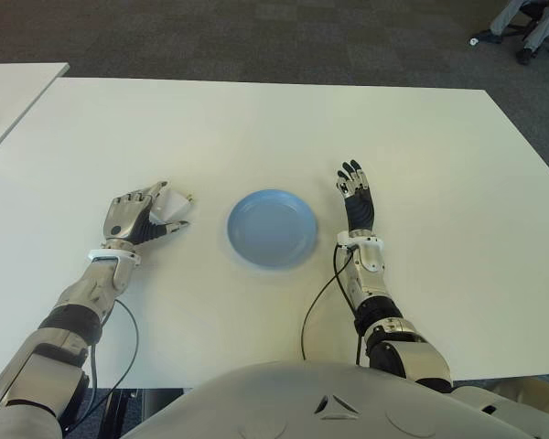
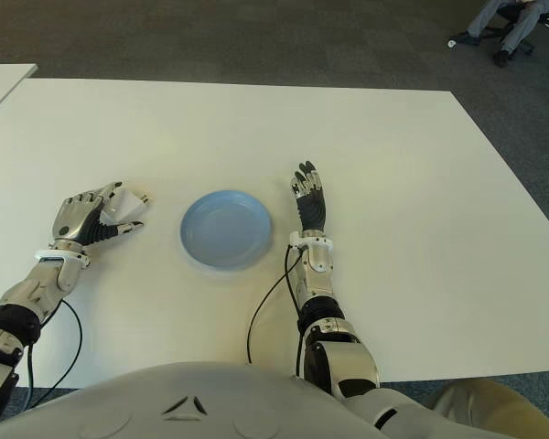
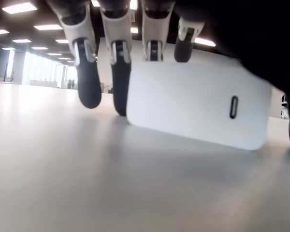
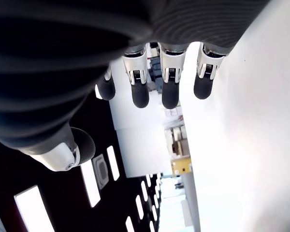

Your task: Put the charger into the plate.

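Note:
A white charger (image 1: 174,206) is on the white table (image 1: 256,128), left of the blue plate (image 1: 273,229), which has nothing in it. My left hand (image 1: 135,217) is curled over the charger, fingers across its top and thumb below it. In the left wrist view the charger (image 3: 198,106) sits tilted under the fingers (image 3: 120,58), one corner close to the table. My right hand (image 1: 355,192) shows on edge beside the plate on its right, fingers straight and holding nothing.
A second white table (image 1: 9,91) shows at the far left. A person's legs by a chair (image 1: 526,23) are at the back right on dark carpet. Black cables (image 1: 320,302) trail from both wrists to the near edge.

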